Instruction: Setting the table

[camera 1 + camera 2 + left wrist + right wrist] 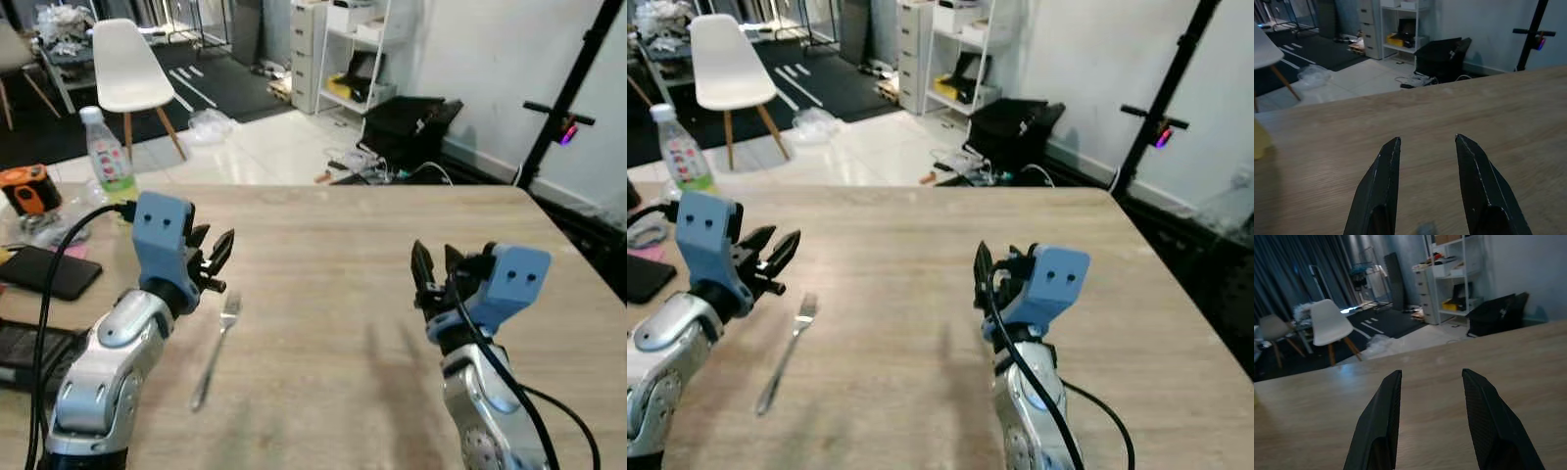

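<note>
A silver fork (217, 347) lies on the light wooden table (323, 235), tines pointing away from me. My left gripper (214, 249) hovers just above and to the left of the fork's tines, open, with nothing between its fingers (1382, 186). My right gripper (436, 268) is held above the table's right half, open and empty, well apart from the fork. The right wrist view looks along its fingers (1382, 426) over bare tabletop.
At the table's left edge stand a plastic water bottle (106, 153), an orange tape measure (29, 188) and a black phone (47, 271). A white chair (129, 67), shelves (345, 49) and a black stand (560, 98) are beyond the table.
</note>
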